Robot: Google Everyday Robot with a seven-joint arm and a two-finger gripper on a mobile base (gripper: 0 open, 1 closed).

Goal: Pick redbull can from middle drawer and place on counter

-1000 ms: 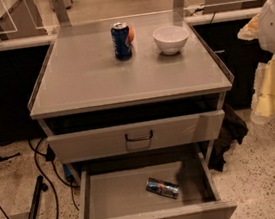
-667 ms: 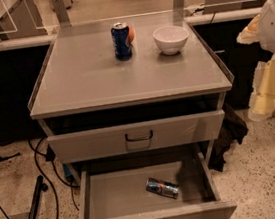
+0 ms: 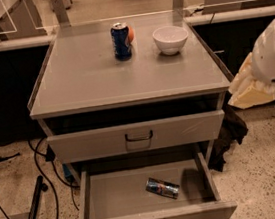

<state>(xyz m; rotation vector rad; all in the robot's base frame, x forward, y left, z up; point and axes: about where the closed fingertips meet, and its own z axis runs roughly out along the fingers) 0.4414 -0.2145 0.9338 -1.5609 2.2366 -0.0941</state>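
the counter (image 3: 88,82) carries a soda can (image 3: 121,41) and a white bowl (image 3: 170,39) but no redbull can, so nothing has been placed yet. below it the middle drawer (image 3: 113,195) stands pulled open, with the redbull can (image 3: 162,188) lying on its side toward the right of the drawer floor, untouched. the gripper (image 3: 248,89) hangs off to the right of the counter, well apart from the can, and i cannot tell whether it is clenched or released; reach, grasp, lift and placing all look left to do.
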